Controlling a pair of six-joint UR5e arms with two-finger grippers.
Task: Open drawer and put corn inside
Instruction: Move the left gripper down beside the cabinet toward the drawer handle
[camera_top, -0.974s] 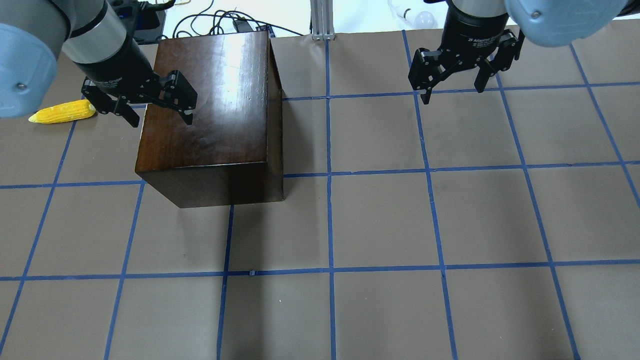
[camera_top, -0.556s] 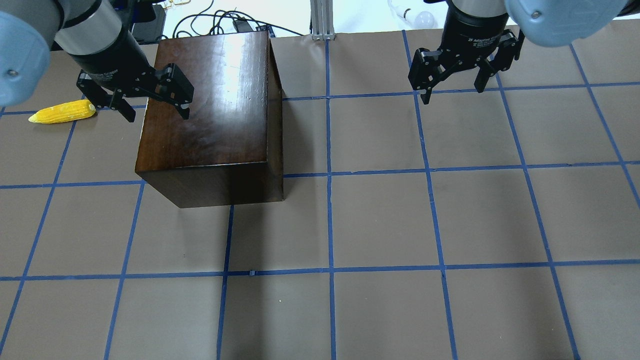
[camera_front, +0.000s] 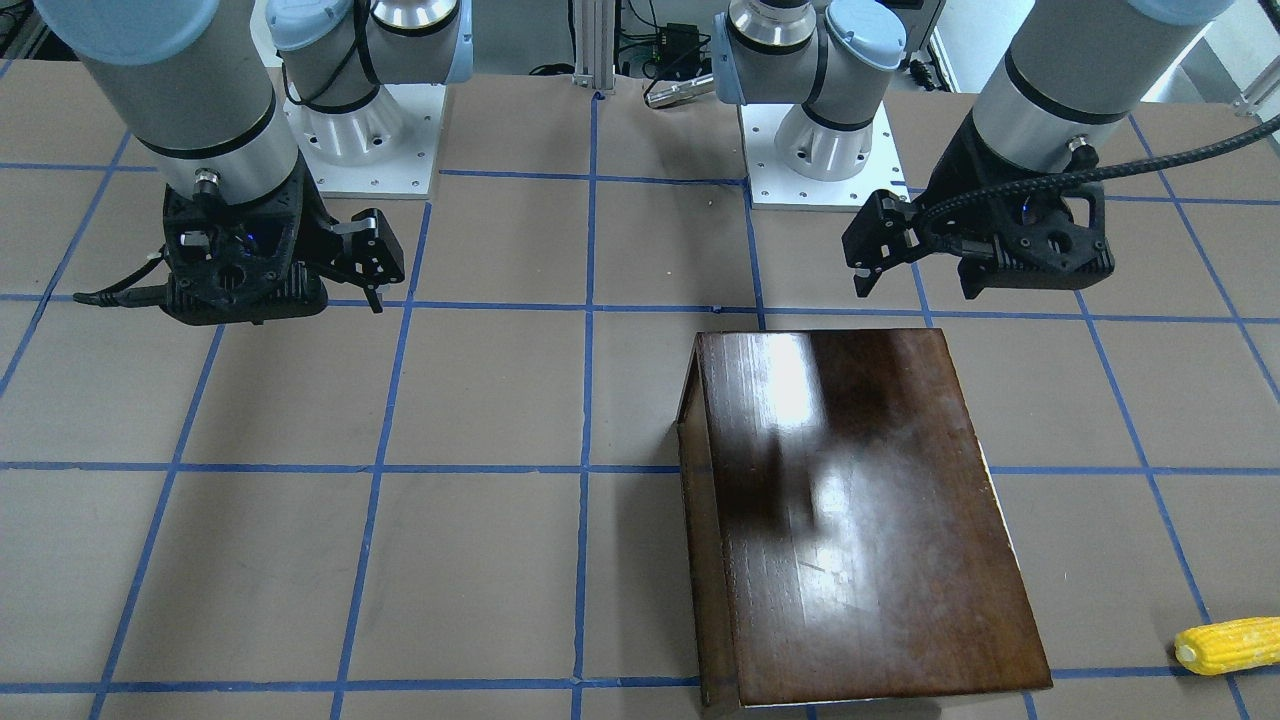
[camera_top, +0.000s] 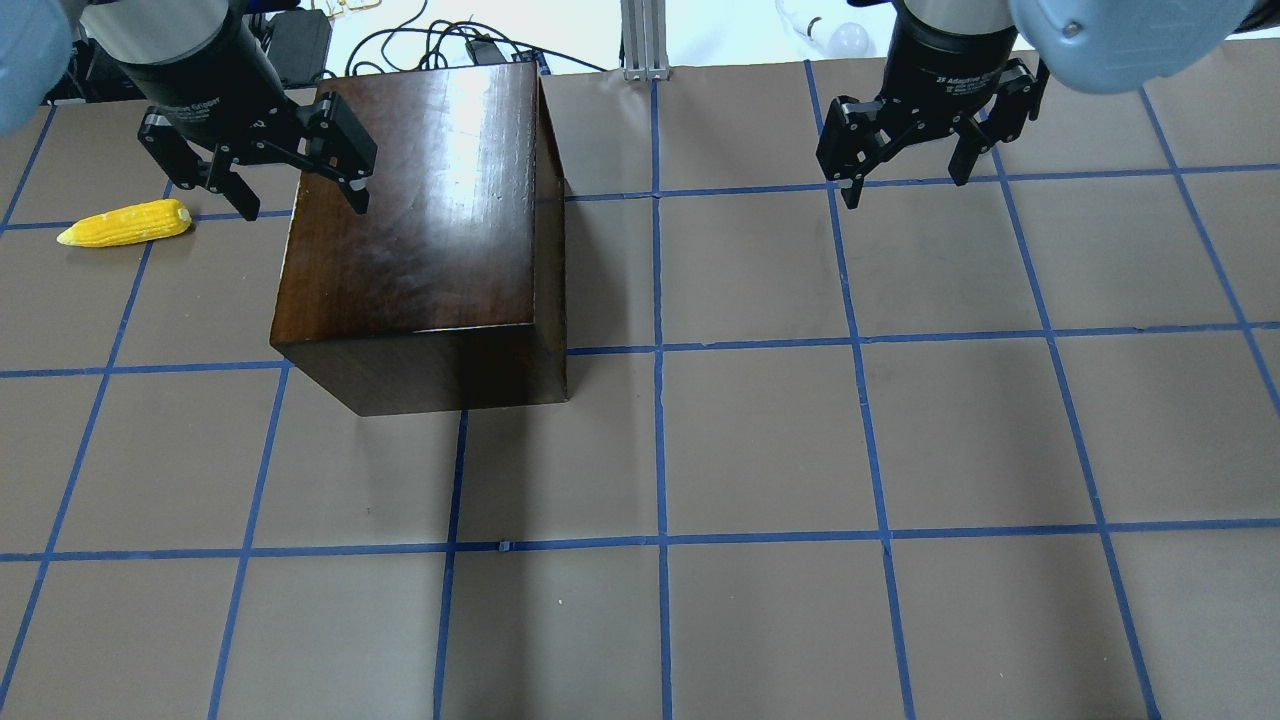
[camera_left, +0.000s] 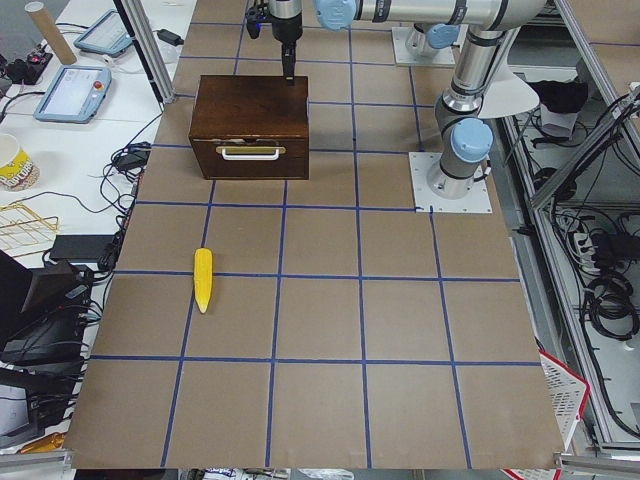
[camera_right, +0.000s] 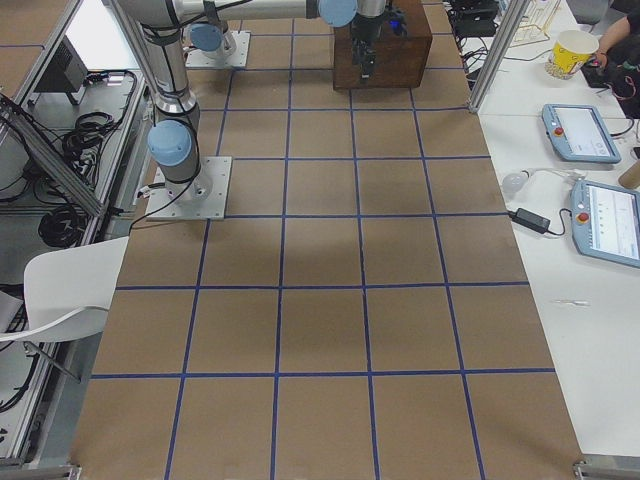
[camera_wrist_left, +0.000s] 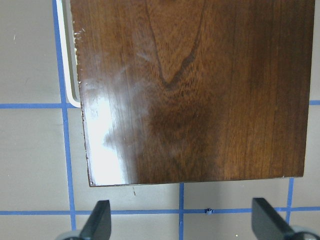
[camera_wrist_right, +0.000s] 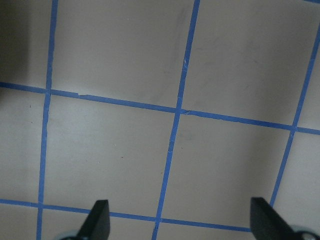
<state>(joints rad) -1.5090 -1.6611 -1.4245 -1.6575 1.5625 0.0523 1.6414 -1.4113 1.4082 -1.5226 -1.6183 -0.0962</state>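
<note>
The dark-brown cabinet (camera_top: 420, 230) stands at the table's back left. It also shows in the front-facing view (camera_front: 860, 510). Its drawer is shut. The drawer front with a white handle (camera_left: 252, 152) faces the robot's left; the handle also shows in the left wrist view (camera_wrist_left: 65, 60). The yellow corn (camera_top: 125, 223) lies on the table left of the cabinet, apart from it, and shows in the front-facing view (camera_front: 1228, 645). My left gripper (camera_top: 302, 210) is open and empty above the cabinet's near part. My right gripper (camera_top: 908, 190) is open and empty above bare table at the back right.
Blue tape lines cross the brown table cover. Cables, an aluminium post (camera_top: 645, 40) and a light bulb (camera_top: 845, 38) lie past the back edge. The two robot bases (camera_front: 370, 140) stand on the robot's side of the table.
My left gripper has moved toward the table's back edge in the overhead view, still open. The right gripper, the cabinet and the corn have not moved.
</note>
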